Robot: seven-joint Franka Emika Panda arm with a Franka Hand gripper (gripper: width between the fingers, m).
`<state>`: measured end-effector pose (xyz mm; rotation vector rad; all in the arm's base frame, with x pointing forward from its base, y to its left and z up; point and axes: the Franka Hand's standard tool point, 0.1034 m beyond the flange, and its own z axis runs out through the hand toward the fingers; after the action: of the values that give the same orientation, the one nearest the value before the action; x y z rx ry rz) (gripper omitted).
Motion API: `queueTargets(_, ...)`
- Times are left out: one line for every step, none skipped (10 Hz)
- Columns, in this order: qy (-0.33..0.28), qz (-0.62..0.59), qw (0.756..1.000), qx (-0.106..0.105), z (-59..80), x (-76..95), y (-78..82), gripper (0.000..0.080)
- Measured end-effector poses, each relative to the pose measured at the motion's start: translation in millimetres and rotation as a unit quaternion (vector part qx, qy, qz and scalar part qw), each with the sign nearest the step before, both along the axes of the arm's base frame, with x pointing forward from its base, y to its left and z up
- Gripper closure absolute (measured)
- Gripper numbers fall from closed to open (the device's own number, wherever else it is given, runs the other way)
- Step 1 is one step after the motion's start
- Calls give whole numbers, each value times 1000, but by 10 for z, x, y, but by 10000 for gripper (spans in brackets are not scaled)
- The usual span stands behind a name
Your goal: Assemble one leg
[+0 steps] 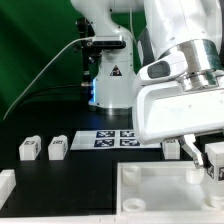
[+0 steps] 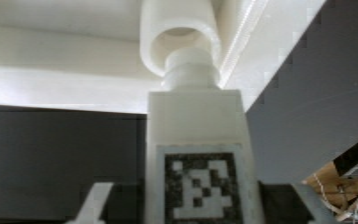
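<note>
So the gripper is down at the near corner of the big white tray, on the exterior view's right. It's got one leg pinched between its fingers. The wrist view shows the jaws clamped on either side of the tagged block, not spread. The leg's round peg points straight at a round socket in the tray and looks like it's right at the mouth, maybe just started in. I can't tell how deep it is.

Two spare legs sit on the black table over on the exterior view's left, well apart from the tray, with the marker board between them and the arm.

Stuff that could go sideways from here, as I see it:
- If the peg is even slightly off centre or tilted, it could jam on the socket rim instead of seating.
- If the leg needs turning, the smooth plastic could slip in the fingers, so the wrist turns and the leg doesn't.
- The tray looks loose on the table, so a hard push could shove it and lose the alignment.
- Letting go too soon could leave the leg crooked or let it topple out.
</note>
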<state>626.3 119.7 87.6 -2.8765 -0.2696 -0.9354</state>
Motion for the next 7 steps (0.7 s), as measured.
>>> queueTargets(3,1,1000,-2,-2,-33,-10,508)
queueTargets(7,1,1000,-3,-16,-70,-26,508)
queueTargets(9,2,1000,-3,-35,-91,-27,508)
queueTargets(11,2,1000,-4,-48,-106,-28,508)
queueTargets(13,2,1000,-4,-67,-120,-35,508)
queueTargets(15,2,1000,-4,-95,-128,-32,508)
queueTargets(17,1,1000,-3,-131,-112,-31,508)
